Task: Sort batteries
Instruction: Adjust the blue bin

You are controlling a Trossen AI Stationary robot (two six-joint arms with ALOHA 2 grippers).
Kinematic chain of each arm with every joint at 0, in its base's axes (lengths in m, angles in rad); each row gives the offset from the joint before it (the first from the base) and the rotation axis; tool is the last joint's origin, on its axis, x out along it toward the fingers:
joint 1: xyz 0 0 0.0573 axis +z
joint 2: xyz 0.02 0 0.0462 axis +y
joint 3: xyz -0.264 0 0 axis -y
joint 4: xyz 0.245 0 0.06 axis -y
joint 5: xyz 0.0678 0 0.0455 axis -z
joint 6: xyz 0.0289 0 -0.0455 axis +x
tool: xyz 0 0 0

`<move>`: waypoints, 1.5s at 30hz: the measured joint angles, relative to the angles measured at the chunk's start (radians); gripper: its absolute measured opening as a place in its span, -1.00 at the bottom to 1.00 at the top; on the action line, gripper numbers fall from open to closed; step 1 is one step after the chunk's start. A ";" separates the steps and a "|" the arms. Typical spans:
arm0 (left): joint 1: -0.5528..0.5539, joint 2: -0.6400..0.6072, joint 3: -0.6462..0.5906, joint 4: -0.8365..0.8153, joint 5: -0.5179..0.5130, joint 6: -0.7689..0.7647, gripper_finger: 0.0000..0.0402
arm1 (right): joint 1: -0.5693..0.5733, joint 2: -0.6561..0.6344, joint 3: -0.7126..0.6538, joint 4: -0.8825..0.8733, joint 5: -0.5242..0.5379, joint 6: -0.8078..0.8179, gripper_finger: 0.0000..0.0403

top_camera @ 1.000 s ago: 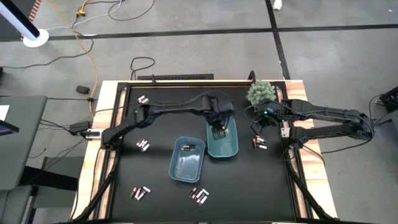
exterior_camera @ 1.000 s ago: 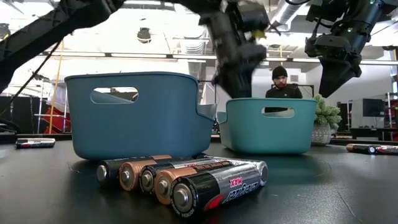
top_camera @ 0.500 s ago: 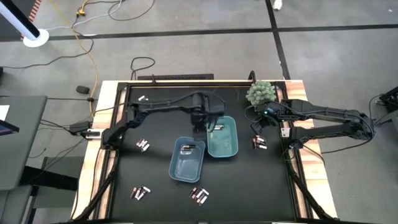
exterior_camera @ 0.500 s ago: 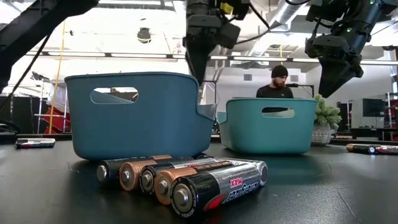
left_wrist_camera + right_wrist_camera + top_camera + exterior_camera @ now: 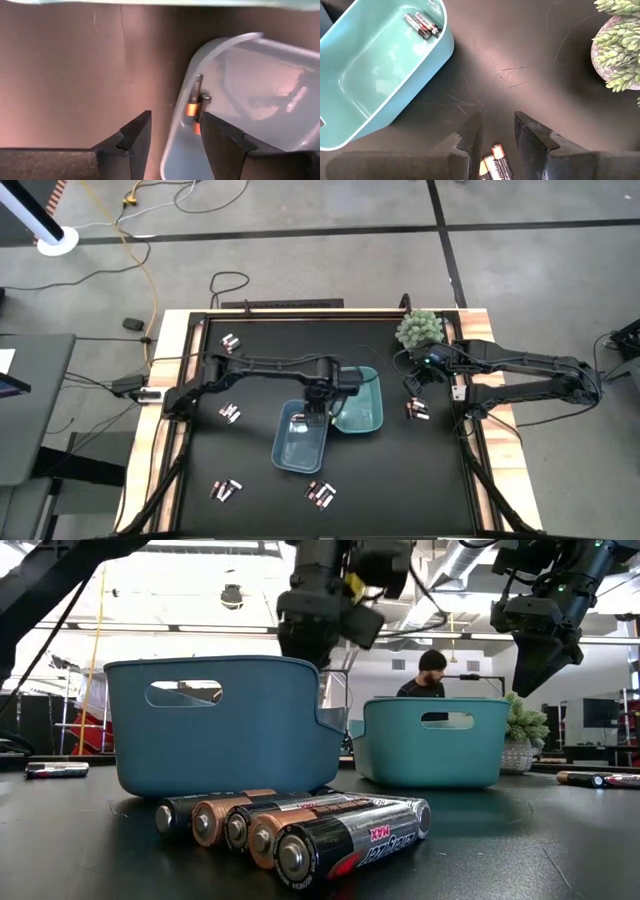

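Note:
My left gripper (image 5: 318, 396) hangs open, pointing down, over the far end of the blue bin (image 5: 298, 446), with nothing between its fingers (image 5: 134, 139). Two batteries lie inside that bin, beside the rim. To the right the teal bin (image 5: 366, 416) stands against it, with two batteries (image 5: 423, 25) in one corner. My right gripper (image 5: 414, 383) waits open above loose batteries (image 5: 493, 165) near the table's right edge, touching none. More batteries (image 5: 300, 825) lie in small groups on the black table.
A potted plant (image 5: 420, 328) stands at the far right, close to my right gripper. Battery groups lie at the left (image 5: 231, 413), the near left (image 5: 227, 488), the near middle (image 5: 320, 493) and the far left (image 5: 230, 340). A person (image 5: 432, 675) stands behind the table.
My left gripper has left the teal bin, gone toward the table's left edge and then toward the near edge, and come over the blue bin's far end. It has tipped until it points straight down. Its fingers have stayed open.

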 joint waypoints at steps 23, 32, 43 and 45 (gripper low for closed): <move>0.087 -0.007 -0.228 0.094 -0.011 0.149 -0.98 | -0.002 0.000 0.000 0.037 0.000 -0.008 -0.37; 0.260 -0.075 -0.229 0.109 -0.024 0.260 -0.99 | -0.036 0.000 0.000 0.101 0.000 0.000 -0.37; 0.298 -0.064 -0.229 0.129 0.098 0.286 -1.00 | -0.117 0.000 0.000 0.110 0.000 0.027 -0.37; 0.289 -0.062 -0.229 0.122 0.103 0.268 -1.00 | -0.122 0.000 0.000 0.110 0.000 0.027 -0.37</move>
